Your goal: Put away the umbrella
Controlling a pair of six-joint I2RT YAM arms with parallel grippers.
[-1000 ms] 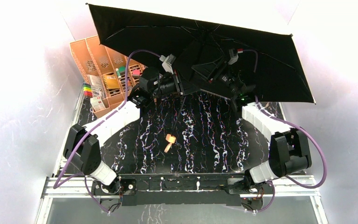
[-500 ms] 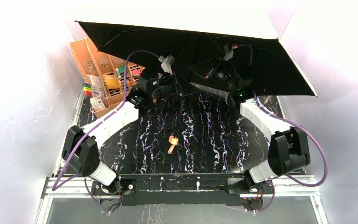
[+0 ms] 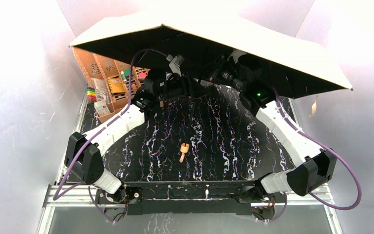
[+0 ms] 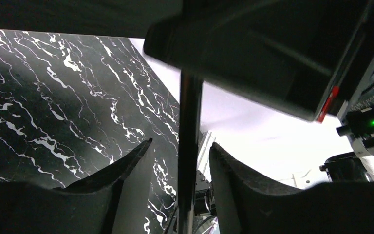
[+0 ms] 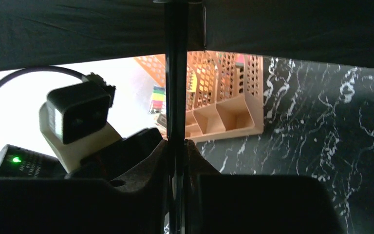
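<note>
While our right gripper (image 5: 176, 146) squeezes its jaws tight on the thin dark pole (image 5: 175, 73) of the umbrella (image 3: 233, 36), our left gripper (image 4: 181, 146) has its jaws apart, one each side of that pole, not touching. We see the umbrella wide open at 12 o'clock over the far end of the table (image 3: 224, 146), the orange organizer (image 3: 93, 62) at 10 o'clock.

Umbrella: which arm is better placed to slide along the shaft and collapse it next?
Right, probably. The left gripper is open around the umbrella shaft, with gaps either side, but the right one blocks its way up. The right gripper is shut on that shaft and is nearer the canopy, better placed to slide.
</note>
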